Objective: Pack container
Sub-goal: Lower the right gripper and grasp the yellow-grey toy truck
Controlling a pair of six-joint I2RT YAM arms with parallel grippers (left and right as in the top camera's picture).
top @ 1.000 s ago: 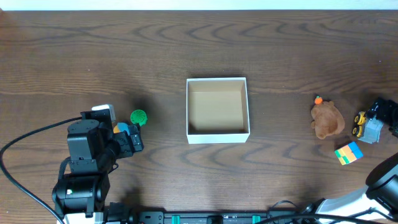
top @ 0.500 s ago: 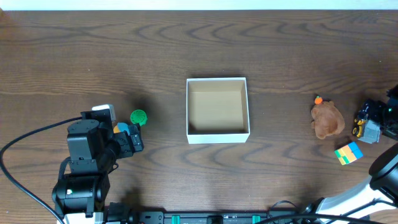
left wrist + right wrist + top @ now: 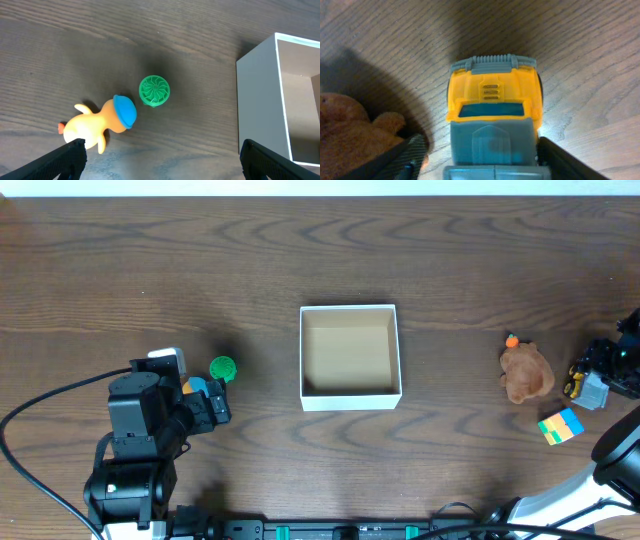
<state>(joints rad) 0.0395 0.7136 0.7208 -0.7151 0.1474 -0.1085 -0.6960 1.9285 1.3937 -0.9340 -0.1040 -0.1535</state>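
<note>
The container [image 3: 350, 398], a white-walled open box with a tan inside, stands at the table's middle; its wall also shows in the left wrist view [image 3: 257, 100]. My left gripper [image 3: 218, 406] [image 3: 162, 167] is open and empty, next to a yellow duck with a blue cap [image 3: 100, 122] and a green round toy [image 3: 154, 91] [image 3: 222, 368]. My right gripper [image 3: 612, 370] [image 3: 482, 162] is open at the far right, its fingers on either side of a yellow and grey toy truck [image 3: 492, 115] [image 3: 588, 384] that stands on the table.
A brown plush animal [image 3: 526, 373] [image 3: 345, 130] lies just left of the truck. A multicoloured cube [image 3: 561, 426] sits in front of them. Cables run along the front edge at the arm bases.
My right gripper has shifted slightly over the truck at the right edge. The left arm, the container and the toys have not moved.
</note>
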